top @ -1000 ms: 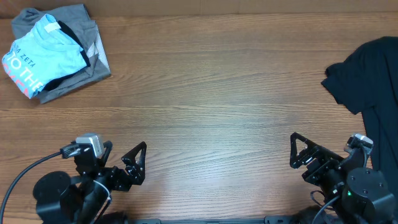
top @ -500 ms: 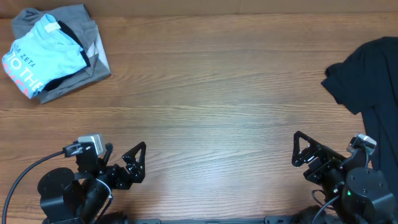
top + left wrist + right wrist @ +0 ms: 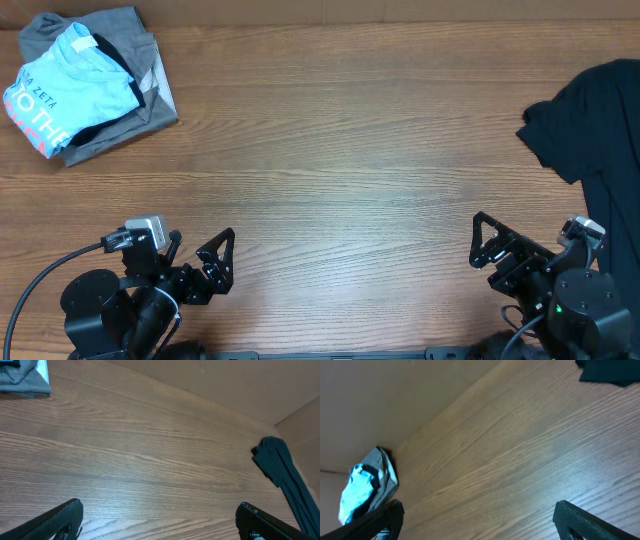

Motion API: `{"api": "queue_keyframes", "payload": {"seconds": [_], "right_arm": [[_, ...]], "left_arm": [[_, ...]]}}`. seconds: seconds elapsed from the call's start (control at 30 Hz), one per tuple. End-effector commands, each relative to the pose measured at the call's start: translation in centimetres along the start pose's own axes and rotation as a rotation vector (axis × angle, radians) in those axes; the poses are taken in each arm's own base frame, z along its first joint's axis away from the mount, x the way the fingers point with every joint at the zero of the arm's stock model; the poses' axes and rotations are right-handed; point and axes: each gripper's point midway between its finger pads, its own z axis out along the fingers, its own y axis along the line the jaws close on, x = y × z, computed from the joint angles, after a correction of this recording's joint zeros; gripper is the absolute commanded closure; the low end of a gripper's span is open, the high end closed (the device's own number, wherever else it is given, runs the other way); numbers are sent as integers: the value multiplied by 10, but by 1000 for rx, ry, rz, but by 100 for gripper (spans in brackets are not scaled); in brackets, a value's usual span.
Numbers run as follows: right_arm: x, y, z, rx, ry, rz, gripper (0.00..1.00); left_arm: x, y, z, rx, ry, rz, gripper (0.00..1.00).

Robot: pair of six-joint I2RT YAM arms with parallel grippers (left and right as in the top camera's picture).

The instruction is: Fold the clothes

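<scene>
One pile folded, one shirt to go.
We see the folded pile [image 3: 90, 90] at the table's [image 3: 350, 150] far-left corner and the black shirt [image 3: 600, 110] crumpled at right; left gripper [image 3: 222, 262] and right gripper [image 3: 475, 240] are spread wide, empty.

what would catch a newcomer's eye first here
Probably the light blue T-shirt with pink-red lettering, topping a folded pile at the far left corner. Next, the black shirt lying crumpled at the right edge. Between them stretches the wooden table, with the left claw and right claw both open at the near edge.
</scene>
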Motion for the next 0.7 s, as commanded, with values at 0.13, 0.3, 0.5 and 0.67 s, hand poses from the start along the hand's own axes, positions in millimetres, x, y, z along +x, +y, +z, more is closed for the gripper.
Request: {"api": "queue_keyframes", "payload": {"seconds": [0.13,0.3,0.5,0.67], "right_arm": [[1,-40,36,123,-89,-20,0],[4,-39,65,5,-186,-119,0],[5,-36,92,-142,-331,-207,0],[7,-26,93,-245,-470,-376,0]], "left_arm": [[2,2,1,-7,2,-9,0],[2,2,1,-7,2,-9,0],[2,2,1,-7,2,-9,0],[2,2,1,-8,3,-10,0]]}}
